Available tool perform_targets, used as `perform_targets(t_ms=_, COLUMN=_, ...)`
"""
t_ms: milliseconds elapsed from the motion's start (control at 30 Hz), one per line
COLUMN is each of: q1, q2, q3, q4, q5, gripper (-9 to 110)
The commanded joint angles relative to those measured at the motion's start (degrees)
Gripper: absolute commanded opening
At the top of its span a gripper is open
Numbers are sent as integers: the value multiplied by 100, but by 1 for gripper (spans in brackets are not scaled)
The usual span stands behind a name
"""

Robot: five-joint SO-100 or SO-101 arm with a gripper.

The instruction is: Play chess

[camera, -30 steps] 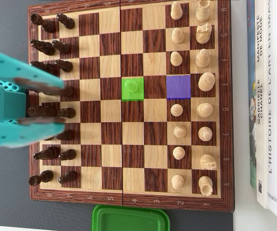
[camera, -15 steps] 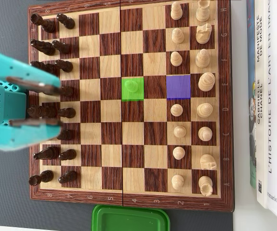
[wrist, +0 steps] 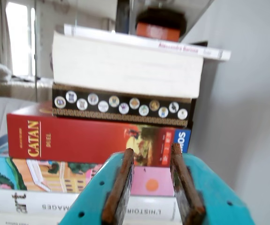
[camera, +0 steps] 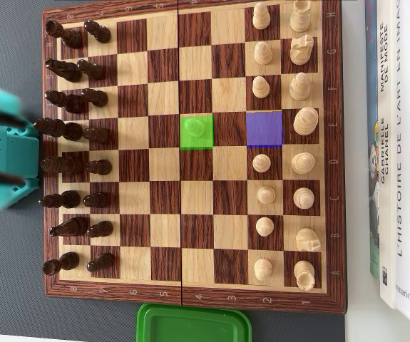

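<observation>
Glossy wooden chessboard (camera: 165, 153), smooth green plastic lid (camera: 194, 324), teal plastic tool (wrist: 151, 180) with rough pads (wrist: 118, 187).

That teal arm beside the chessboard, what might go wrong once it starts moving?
Two risks, as guesses. In the overhead view the arm sits right behind the dark pieces, which stand close together, so reaching over could topple some. The light pawn on the green square stands far across the board, a long stretch. The tool is open and faces a stack of books, not the board.
</observation>
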Motion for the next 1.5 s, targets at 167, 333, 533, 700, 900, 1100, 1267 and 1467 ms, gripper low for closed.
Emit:
perform_targets(t_ms=167, q1=35, q2=1178, q3=1143, q4=-2039, q5=9, gripper=13)
perform_targets(t_ms=333, q1=26, q2=1327, q3=1679, q4=-3313, q5=0, gripper=13)
perform_targets(t_ms=533, q1=35, q2=1318, q3=1925, q4=-4702, q5=-35, gripper=13)
perform_targets(t_ms=700, q1=0, q2=1318, q3=1925, q4=-5440, q5=-44, gripper=13)
perform_targets(t_ms=900, q1=35, q2=1318, q3=1925, q4=-6899, q5=-44, gripper=13)
perform_targets(t_ms=1100, q1=35, q2=1318, q3=1925, q4=-7937, q5=-44, gripper=13)
perform_targets(t_ms=1267, q1=35, q2=1318, q3=1925, q4=-8464, q5=-53, gripper=13)
perform_targets(t_ms=1467, q1=35, q2=1318, q3=1925, q4=-8965, q5=-53, gripper=13)
